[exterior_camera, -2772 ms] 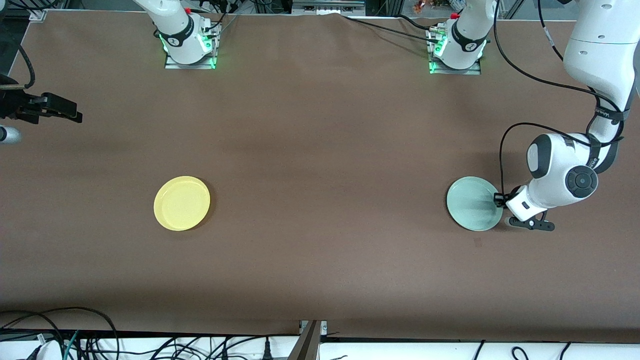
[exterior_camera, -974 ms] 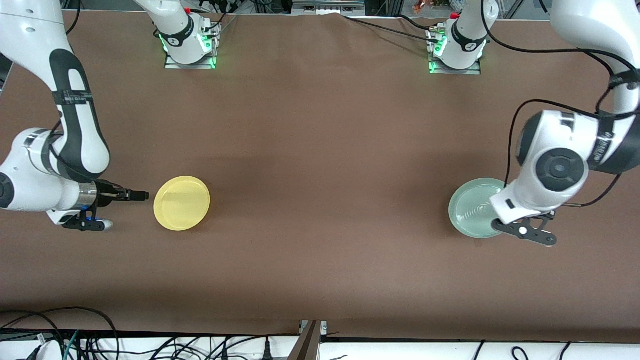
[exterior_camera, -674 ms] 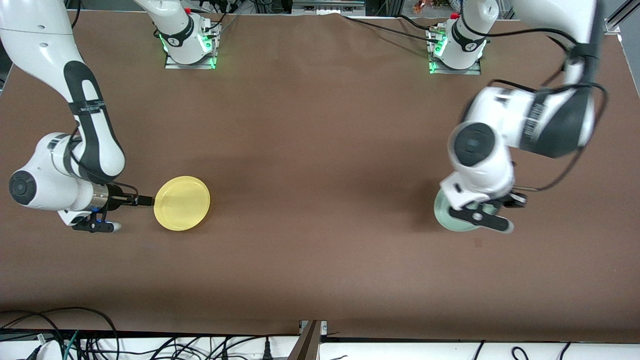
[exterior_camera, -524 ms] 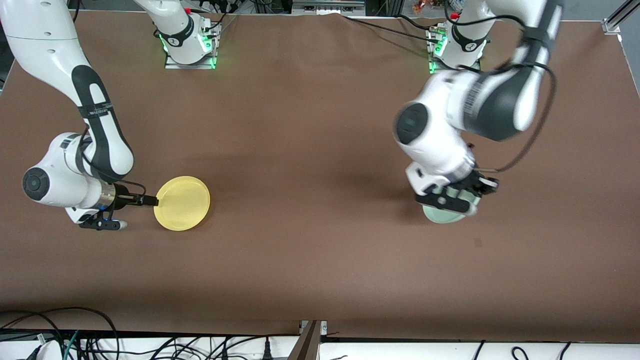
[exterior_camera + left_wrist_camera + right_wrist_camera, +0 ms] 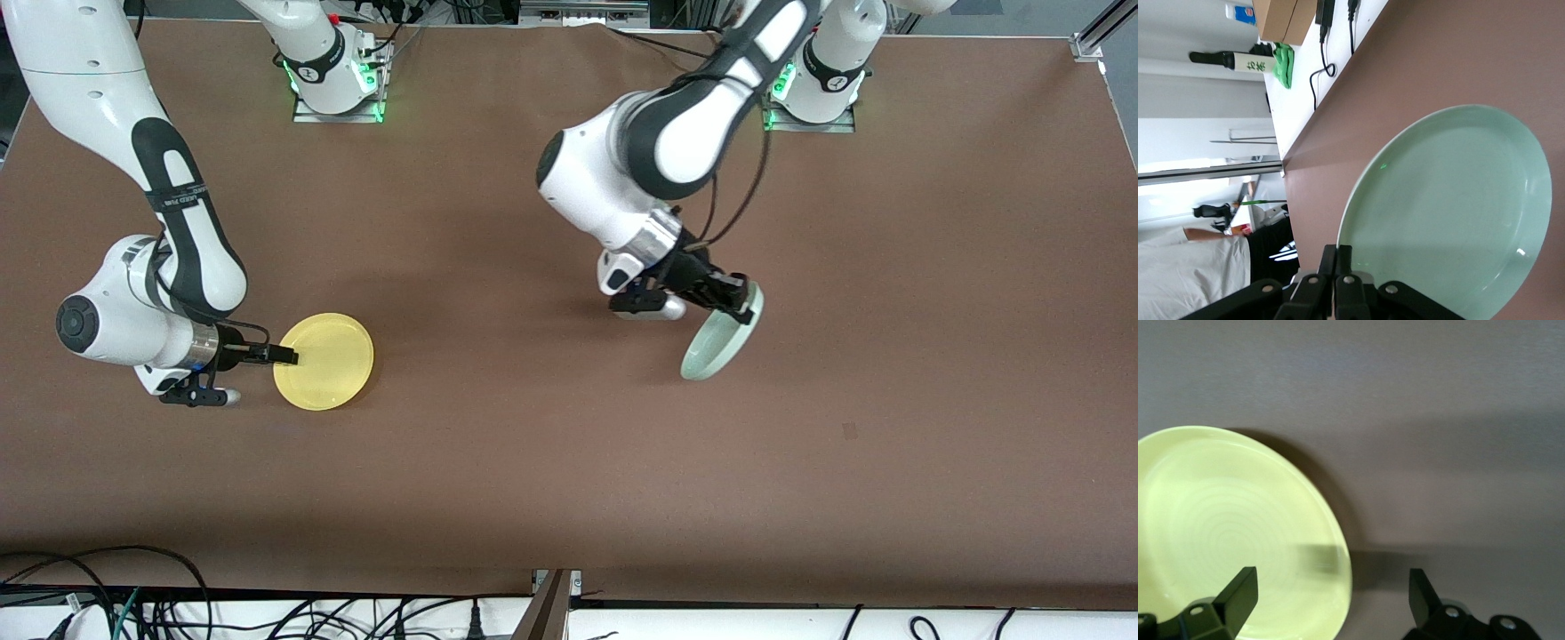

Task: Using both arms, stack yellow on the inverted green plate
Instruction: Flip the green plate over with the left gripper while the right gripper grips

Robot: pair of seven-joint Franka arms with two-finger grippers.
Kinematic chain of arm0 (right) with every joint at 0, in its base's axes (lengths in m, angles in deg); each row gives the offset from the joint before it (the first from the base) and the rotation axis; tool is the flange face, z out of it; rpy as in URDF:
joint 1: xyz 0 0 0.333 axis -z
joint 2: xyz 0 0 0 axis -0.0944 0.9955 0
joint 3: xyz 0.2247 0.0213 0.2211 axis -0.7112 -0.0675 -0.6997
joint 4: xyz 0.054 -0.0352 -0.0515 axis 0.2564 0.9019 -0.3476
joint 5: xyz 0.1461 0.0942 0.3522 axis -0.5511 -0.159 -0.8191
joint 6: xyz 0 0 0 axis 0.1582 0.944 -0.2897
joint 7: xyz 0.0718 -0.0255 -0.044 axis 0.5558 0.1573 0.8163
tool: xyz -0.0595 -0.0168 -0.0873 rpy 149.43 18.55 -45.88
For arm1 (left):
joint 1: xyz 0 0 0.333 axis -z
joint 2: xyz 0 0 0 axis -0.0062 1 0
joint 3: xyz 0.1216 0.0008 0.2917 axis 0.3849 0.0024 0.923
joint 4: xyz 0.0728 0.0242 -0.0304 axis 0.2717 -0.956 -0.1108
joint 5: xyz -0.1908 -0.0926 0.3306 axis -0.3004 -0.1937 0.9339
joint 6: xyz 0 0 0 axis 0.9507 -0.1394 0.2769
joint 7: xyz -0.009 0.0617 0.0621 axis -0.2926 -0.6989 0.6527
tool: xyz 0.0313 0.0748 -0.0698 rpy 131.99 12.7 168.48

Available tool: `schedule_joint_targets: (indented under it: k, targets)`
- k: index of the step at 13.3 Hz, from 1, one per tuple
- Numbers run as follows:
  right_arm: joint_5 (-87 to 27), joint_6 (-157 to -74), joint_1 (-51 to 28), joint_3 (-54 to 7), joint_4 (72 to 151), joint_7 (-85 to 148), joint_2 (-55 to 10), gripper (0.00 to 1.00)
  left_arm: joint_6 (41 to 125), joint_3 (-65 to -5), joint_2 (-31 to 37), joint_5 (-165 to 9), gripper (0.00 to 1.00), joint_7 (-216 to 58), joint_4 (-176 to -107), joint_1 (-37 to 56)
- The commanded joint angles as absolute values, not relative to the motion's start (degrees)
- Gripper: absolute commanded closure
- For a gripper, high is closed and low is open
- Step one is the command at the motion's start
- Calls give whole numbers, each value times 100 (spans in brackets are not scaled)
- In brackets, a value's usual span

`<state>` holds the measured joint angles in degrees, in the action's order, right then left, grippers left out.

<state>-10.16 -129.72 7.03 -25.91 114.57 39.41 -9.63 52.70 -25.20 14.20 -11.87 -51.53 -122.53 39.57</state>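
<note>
The left gripper (image 5: 731, 298) hangs over the middle of the brown desk (image 5: 933, 356), somewhat toward the left arm's end, with the left arm (image 5: 676, 133) reaching down to it from its base at the desk's edge farthest from the front camera. Its fingers (image 5: 1337, 263) are pressed together on the rim of the green plate (image 5: 722, 336), which is up off the desk and tilted steeply on edge, so the front view shows it as a narrow oval with its shadow beneath. In the left wrist view the green plate (image 5: 1451, 213) shows its broad, smooth face, clamped at one edge.

The yellow plate (image 5: 324, 361) lies flat on the desk toward the right arm's end, well apart from the green plate, rim up. The right gripper (image 5: 286, 356) is low at the plate's edge on the side toward the right arm's end of the desk, the right arm (image 5: 169, 213) bent down to it. Its fingers (image 5: 1239, 593) stand wide apart in the right wrist view, one over the yellow plate (image 5: 1225, 533) and the other over bare desk beside it, clamped on nothing
</note>
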Motion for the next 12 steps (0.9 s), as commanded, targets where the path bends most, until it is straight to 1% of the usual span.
schedule_joint_targets:
  k: [1,3,4,5,6,7,10,12]
  targets:
    - [-1421,-12997,823,-2630,11597,4510,-983,0,5164,-2185,1936,-785,100,-4651,-12069,4533]
    - [-1430,-12997,885,-2630,11597,4591,-974,0,5155,-2157,2191,-636,100,-4632,-11868,4841]
    - [-1430,-12988,885,-2630,11597,4591,-974,5,5138,-2087,2332,-618,100,-4615,-11753,4991]
    - [-1430,-12988,876,-2630,11597,4591,-974,25,5129,-1913,2455,-618,100,-4536,-11665,5210]
    - [-1430,-12979,876,-2630,11597,4591,-974,39,5138,-1676,2587,-600,100,-4440,-11647,5482]
    - [-1430,-12944,876,-2630,11589,4591,-974,44,5146,-1482,2736,-409,100,-4334,-11612,5754]
    - [-1430,-12944,876,-2630,11589,4599,-974,44,5146,-1428,3316,-55,100,-4157,-11147,6029]
    - [-1430,-12944,876,-2630,11589,4599,-974,44,5181,-1428,3396,-55,100,-4131,-11041,6038]
